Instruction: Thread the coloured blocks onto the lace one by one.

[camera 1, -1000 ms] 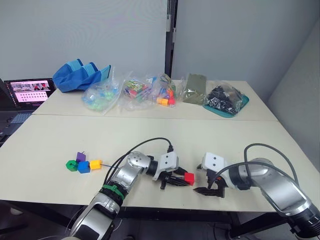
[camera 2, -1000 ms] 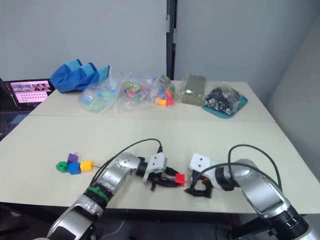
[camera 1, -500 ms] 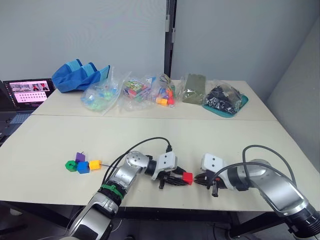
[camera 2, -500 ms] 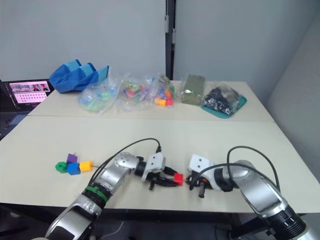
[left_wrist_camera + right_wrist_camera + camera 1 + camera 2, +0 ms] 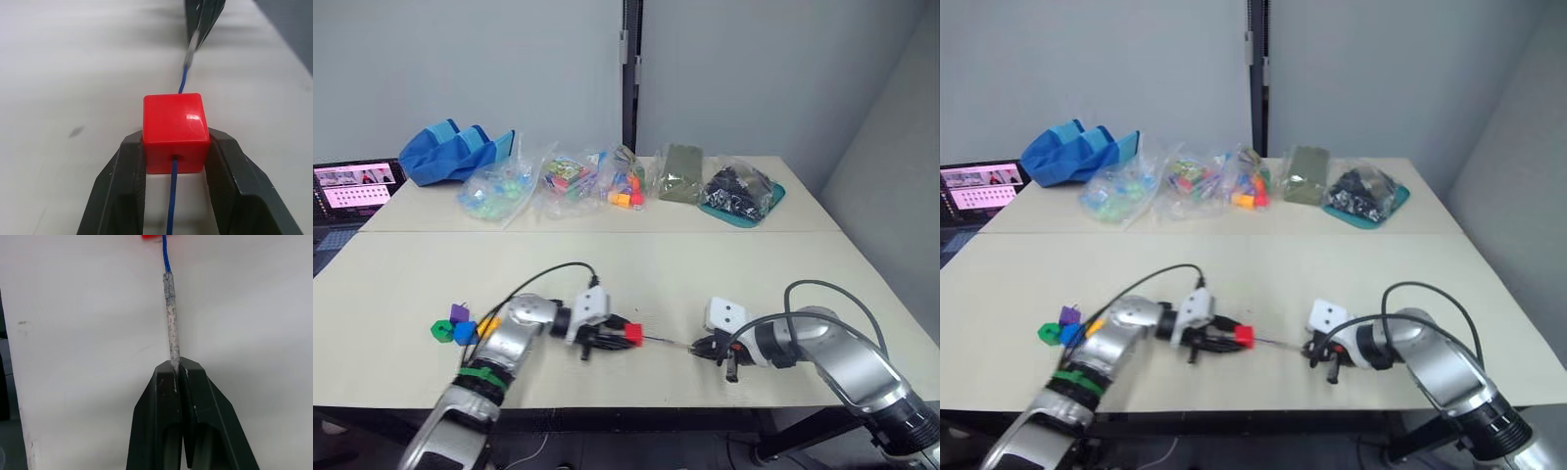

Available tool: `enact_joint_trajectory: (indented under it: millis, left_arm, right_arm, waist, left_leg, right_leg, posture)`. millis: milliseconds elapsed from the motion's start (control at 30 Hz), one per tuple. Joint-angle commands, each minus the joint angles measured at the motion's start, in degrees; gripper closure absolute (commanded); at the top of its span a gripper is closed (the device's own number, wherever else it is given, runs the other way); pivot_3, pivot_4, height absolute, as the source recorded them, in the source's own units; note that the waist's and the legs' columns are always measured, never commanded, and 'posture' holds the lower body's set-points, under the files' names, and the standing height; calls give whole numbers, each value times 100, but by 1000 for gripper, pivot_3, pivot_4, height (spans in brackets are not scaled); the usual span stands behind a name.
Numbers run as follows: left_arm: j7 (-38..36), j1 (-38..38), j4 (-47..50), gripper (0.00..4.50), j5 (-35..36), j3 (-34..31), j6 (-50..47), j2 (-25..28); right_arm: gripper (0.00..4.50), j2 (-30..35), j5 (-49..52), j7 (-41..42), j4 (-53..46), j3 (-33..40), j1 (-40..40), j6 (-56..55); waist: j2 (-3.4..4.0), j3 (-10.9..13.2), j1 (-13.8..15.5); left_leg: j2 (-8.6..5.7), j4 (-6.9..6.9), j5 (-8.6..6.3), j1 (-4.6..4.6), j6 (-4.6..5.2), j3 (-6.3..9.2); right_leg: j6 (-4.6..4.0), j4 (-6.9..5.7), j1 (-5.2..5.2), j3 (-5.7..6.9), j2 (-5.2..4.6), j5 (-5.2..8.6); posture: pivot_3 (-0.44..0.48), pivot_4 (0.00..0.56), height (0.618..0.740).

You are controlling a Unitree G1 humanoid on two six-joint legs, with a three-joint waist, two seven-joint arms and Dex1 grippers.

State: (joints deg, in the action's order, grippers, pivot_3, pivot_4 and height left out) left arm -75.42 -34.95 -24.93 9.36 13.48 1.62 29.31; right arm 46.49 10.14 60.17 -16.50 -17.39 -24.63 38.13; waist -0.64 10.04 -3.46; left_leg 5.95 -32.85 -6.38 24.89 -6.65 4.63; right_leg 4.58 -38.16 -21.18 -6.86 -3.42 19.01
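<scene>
The worktop [image 5: 705, 264] is pale beige, with a seam across it in front of the back row of things. Behind this seam lie a blue fabric bag [image 5: 450, 155], clear plastic bags with coloured toys [image 5: 548, 181], an olive packet [image 5: 677, 173] and a teal tray with dark pieces [image 5: 740, 194]. Well in front of the blue fabric bag, near the front edge, a small cluster of green, purple, blue and orange-yellow blocks [image 5: 458, 326] lies on the surface.
</scene>
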Motion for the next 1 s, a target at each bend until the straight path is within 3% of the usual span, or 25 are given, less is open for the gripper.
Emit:
enact_joint_trajectory:
  millis: [33, 300, 467, 533, 600, 767, 833, 1000]
  left_arm:
    - [-178, 246, -3, 3334, 33, -377, -39, 659]
    - [-963, 632, -552, 3334, -54, -744, 655, 2186]
    - [-1195, 281, -1246, 3334, -323, -667, 1034, 2672]
    - [-1346, 69, -1387, 3334, -248, -673, 623, 2697]
    - [-1436, -87, -1459, 2231, -278, -643, 452, 2684]
    - [-1671, -489, -1474, 654, -605, -402, 398, 2892]
    - [-1708, -750, -1165, 16, -500, -76, -198, 3102]
    - [-1708, -1051, -674, 16, -482, 693, -428, 3509]
  right_arm:
    - [4500, -41, -42, 104, 75, -43, -184, -189]
    - [4500, -266, -151, 359, 533, -317, -627, -519]
    - [4500, -309, -211, 482, 710, -370, -762, -644]
    - [4500, -331, -240, 496, 763, -357, -795, -690]
    - [4500, -362, -261, 497, 783, -357, -808, -701]
    - [4500, -393, -230, 500, 655, -335, -761, -599]
    - [4500, -364, -175, 519, 535, -315, -692, -473]
    - [4500, -343, -138, 467, 381, -272, -585, -279]
  waist:
    - [1, 0, -15]
    - [2, 0, -59]
    - [1, 0, -26]
    - [2, 1, -24]
    - [2, 1, -27]
    - [0, 2, 6]
    - [-12, 9, 22]
    - [-21, 14, 75]
  left_leg:
    - [0, 0, 0, 0, 0, 0]
    - [4, 11, 0, -6, 0, -2]
    - [5, 14, -1, -7, -1, -5]
    - [5, 13, -1, -6, -1, -6]
    - [5, 14, -1, -6, -1, -6]
    - [5, 14, -1, 7, -1, -6]
    - [5, 13, -1, 12, -1, -5]
    - [5, 11, -1, 26, -1, -4]
  right_leg:
    - [0, 0, 0, 0, 0, 0]
    - [-6, -3, -4, 0, 1, 4]
    - [-7, -4, -3, 1, 0, 7]
    - [-7, -5, -5, 1, 0, 7]
    - [-7, -7, -7, 0, 0, 7]
    - [-7, -6, -15, 2, 0, 7]
    - [-7, -8, -20, 3, 0, 6]
    - [-7, -9, -31, 2, 0, 7]
  posture:
    - [0, 150, 740]
    - [0, 150, 740]
    - [0, 150, 740]
    - [0, 150, 740]
    - [0, 150, 740]
    - [0, 150, 740]
    - [0, 150, 740]
    - [0, 150, 740]
